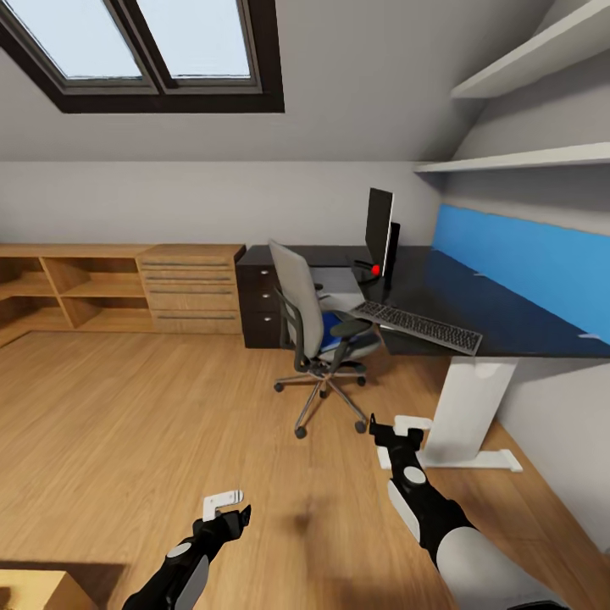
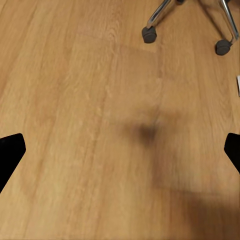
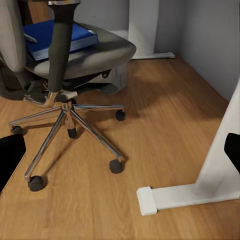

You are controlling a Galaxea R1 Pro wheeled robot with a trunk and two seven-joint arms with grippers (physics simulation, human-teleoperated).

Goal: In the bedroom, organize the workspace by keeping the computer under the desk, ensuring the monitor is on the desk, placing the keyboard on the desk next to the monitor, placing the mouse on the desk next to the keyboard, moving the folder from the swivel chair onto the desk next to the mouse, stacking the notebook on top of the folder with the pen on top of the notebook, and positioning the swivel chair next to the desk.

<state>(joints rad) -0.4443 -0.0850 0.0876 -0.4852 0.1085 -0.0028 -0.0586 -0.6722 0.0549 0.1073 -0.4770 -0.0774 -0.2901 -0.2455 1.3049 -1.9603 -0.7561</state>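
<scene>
Open light-wood plank floor (image 1: 127, 424) lies ahead of the left gripper (image 1: 227, 506), jaws spread; nothing blocks it. Ahead of the right gripper (image 1: 398, 426), also spread: grey swivel chair on a chrome five-star base (image 3: 70, 122), casters splayed wide. Just beside it stands the desk's white leg with flat foot (image 3: 190, 192). Bare floor between base and leg.

Black desk (image 1: 474, 305) — monitor (image 1: 379, 229) and keyboard (image 1: 419, 326) rest on it.
</scene>
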